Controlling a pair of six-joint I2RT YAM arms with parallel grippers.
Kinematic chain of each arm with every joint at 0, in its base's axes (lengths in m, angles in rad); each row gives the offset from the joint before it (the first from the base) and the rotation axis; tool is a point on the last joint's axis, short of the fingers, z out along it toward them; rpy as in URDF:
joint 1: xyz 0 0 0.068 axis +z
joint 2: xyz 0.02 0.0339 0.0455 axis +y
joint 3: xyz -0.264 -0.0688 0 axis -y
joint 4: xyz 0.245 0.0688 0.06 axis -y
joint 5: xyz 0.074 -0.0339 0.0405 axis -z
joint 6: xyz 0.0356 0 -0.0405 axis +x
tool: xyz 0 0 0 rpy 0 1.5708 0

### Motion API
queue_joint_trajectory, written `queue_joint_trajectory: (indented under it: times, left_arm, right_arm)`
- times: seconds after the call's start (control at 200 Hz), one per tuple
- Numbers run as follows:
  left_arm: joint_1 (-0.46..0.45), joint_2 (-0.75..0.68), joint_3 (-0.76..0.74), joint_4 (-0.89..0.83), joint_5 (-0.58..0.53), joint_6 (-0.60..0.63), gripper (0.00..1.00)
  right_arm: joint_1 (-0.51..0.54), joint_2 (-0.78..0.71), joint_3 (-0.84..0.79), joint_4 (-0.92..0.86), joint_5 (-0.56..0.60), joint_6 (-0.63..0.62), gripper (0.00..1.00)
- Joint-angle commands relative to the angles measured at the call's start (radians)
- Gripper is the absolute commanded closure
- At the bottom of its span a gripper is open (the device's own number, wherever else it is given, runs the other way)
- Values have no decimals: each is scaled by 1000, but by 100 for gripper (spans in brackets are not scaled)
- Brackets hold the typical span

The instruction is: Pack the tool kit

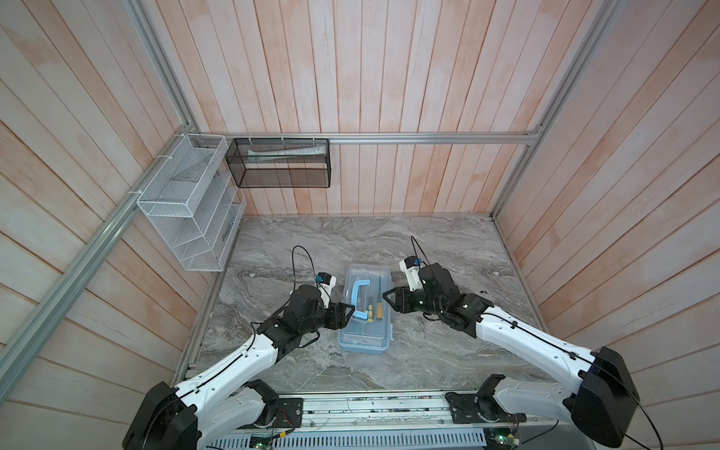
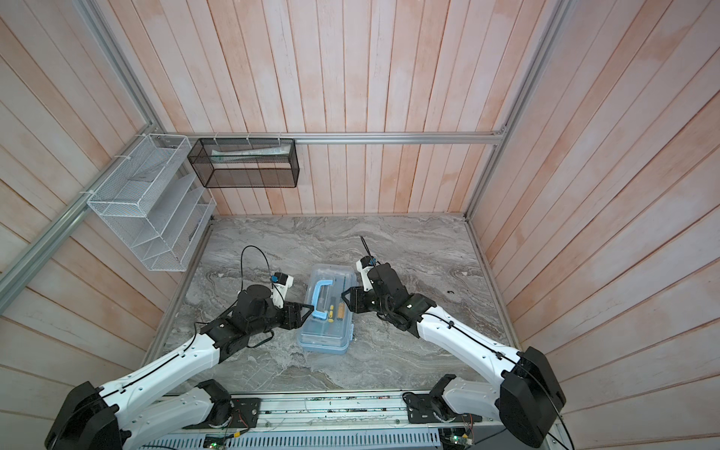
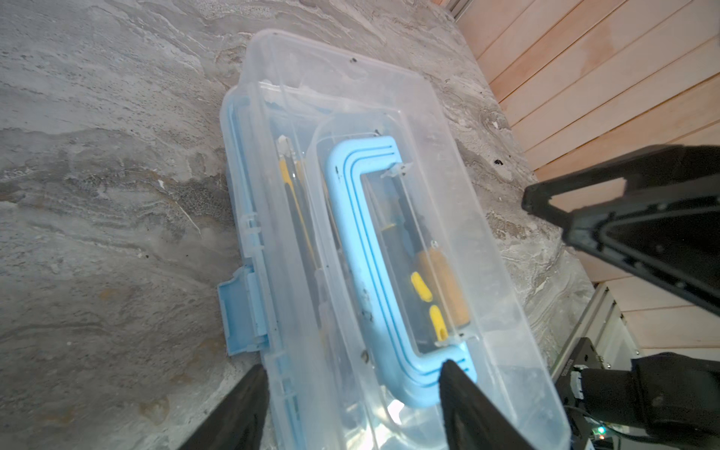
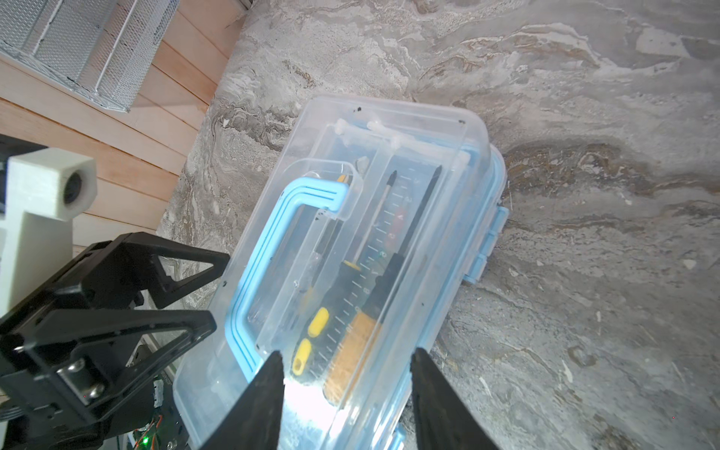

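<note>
Tool box (image 1: 364, 339), lid down, mid-table (image 1: 350, 233), wide margins all round. Left gripper (image 3: 352, 366) spread over its left edge. Right gripper (image 4: 347, 352) spread over its right edge.

The light over my workspace is even and soft, seemingly from above; the shadows beside the box (image 1: 364, 339) are faint. In both top views the wall planks (image 1: 623, 156) bow toward the left and right edges, and fine detail is smeared. From my right wrist a white glare burns out part of the clear lid (image 4: 343, 249) next to my right gripper (image 4: 346, 356), whose fingers (image 4: 257, 405) blur into black. My left wrist view looks milky through that lid.
</note>
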Motion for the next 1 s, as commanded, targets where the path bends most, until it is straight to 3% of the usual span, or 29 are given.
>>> queue_joint_trajectory:
  times: [0.0, 0.195, 0.34, 0.535, 0.595, 0.67, 0.83, 0.915, 0.995]
  left_arm:
    - [-28, -1, -28, 53, -17, -17, 36]
    - [-133, 18, -27, 101, -44, -52, 42]
    - [-251, 7, -16, 63, -199, -72, 44]
    - [-294, 0, -60, 171, -156, -122, 45]
    - [-348, 16, -41, 153, -237, -89, 45]
    - [-425, 53, -4, 129, -331, -42, 42]
    - [-434, 142, 50, 165, -263, -19, 40]
    - [-436, 147, 75, 124, -289, -9, 39]
    - [-433, 108, 84, 45, -387, 10, 25]
  right_arm:
    - [-13, 29, 5, 9, 19, -15, 49]
    - [-62, 73, 57, -23, -10, -54, 48]
    - [-137, 100, 63, -23, -68, -94, 48]
    - [-207, 131, 97, -32, -120, -175, 47]
    - [-217, 146, 106, -15, -145, -195, 47]
    - [-232, 189, 133, -18, -168, -202, 47]
    - [-231, 287, 185, 6, -291, -209, 47]
    - [-229, 300, 192, 18, -283, -202, 46]
    - [-230, 288, 190, 17, -237, -187, 47]
